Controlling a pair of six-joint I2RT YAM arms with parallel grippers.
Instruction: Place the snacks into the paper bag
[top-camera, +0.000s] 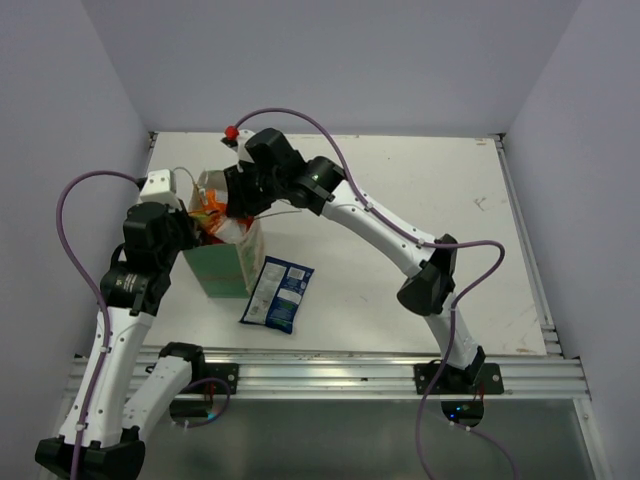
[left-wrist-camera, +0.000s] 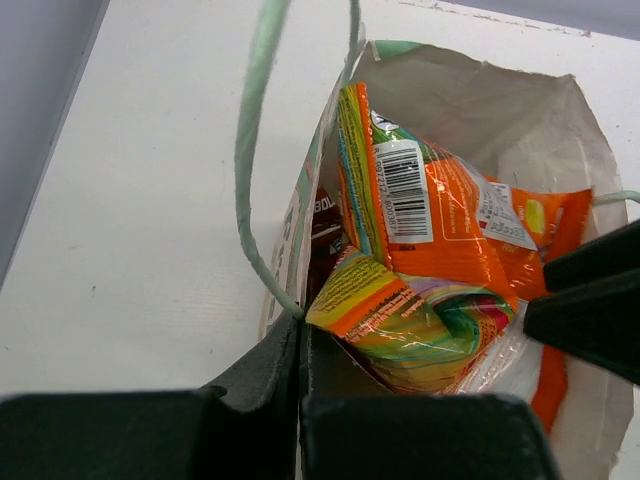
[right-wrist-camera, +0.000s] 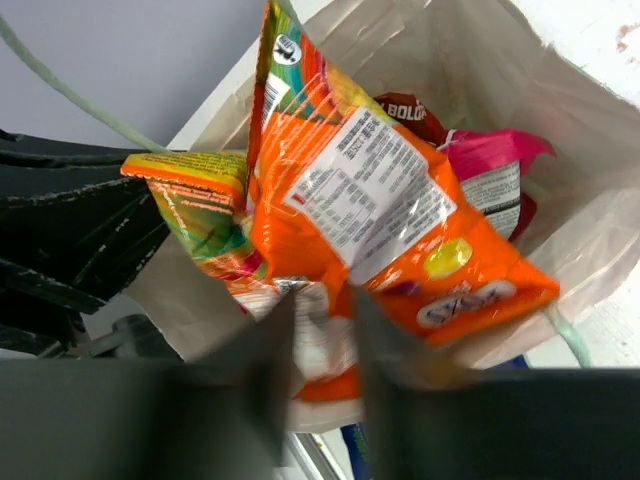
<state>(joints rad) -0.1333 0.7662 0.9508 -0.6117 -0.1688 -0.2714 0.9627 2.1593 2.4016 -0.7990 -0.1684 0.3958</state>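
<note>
Pale lavender walls enclose a white worktop (top-camera: 420, 200). The left gripper (left-wrist-camera: 300, 362) pinches the rim of the upright mint-green paper bag (top-camera: 215, 272). The right gripper (right-wrist-camera: 322, 320) is narrow, clamping the small orange foil packet (right-wrist-camera: 400, 220), which is half inside. The red-and-dark foil packet (right-wrist-camera: 405, 108) and the magenta foil packet (right-wrist-camera: 490, 155) lie within the bag. Only the blue-and-white foil packet (top-camera: 278, 293) is left, just beside the bag.

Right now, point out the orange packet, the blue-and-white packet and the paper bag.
orange packet (left-wrist-camera: 450, 250), left wrist view, on the orange face beside the barcode.
blue-and-white packet (top-camera: 278, 293), top external view, on the middle of its face.
paper bag (top-camera: 215, 270), top external view, on the green outer side wall.
</note>
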